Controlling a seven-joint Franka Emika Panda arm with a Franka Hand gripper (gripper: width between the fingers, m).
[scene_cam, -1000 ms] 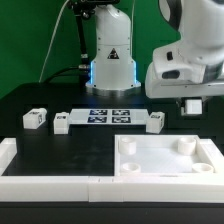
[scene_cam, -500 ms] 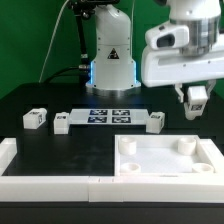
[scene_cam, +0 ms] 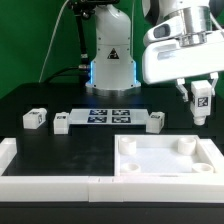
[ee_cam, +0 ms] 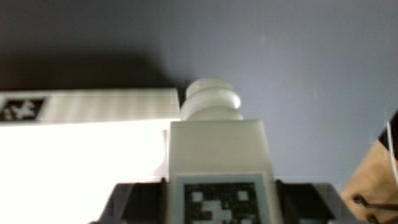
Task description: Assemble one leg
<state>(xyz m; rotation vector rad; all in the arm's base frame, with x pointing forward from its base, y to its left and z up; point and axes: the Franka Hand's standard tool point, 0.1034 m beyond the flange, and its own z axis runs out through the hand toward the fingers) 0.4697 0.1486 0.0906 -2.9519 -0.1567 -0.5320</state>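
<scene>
My gripper (scene_cam: 201, 102) is shut on a white leg (scene_cam: 202, 100) with a black-and-white tag on its face, held in the air at the exterior view's right, above and behind the white tray-like piece (scene_cam: 170, 157). In the wrist view the held leg (ee_cam: 217, 140) stands between my dark fingers (ee_cam: 146, 203), its round peg end pointing away over the black table. Three more legs lie on the table: one (scene_cam: 35, 119) at the exterior view's left, one (scene_cam: 61, 122) beside it, one (scene_cam: 155, 123) near the tray piece.
The marker board (scene_cam: 108, 116) lies between the legs in front of the robot base (scene_cam: 111, 60). A white wall (scene_cam: 40, 170) borders the table's front and left. The tray piece has round corner sockets (scene_cam: 183, 147).
My gripper has risen with the leg from the table at the exterior view's right; the leg now hangs clear in the air.
</scene>
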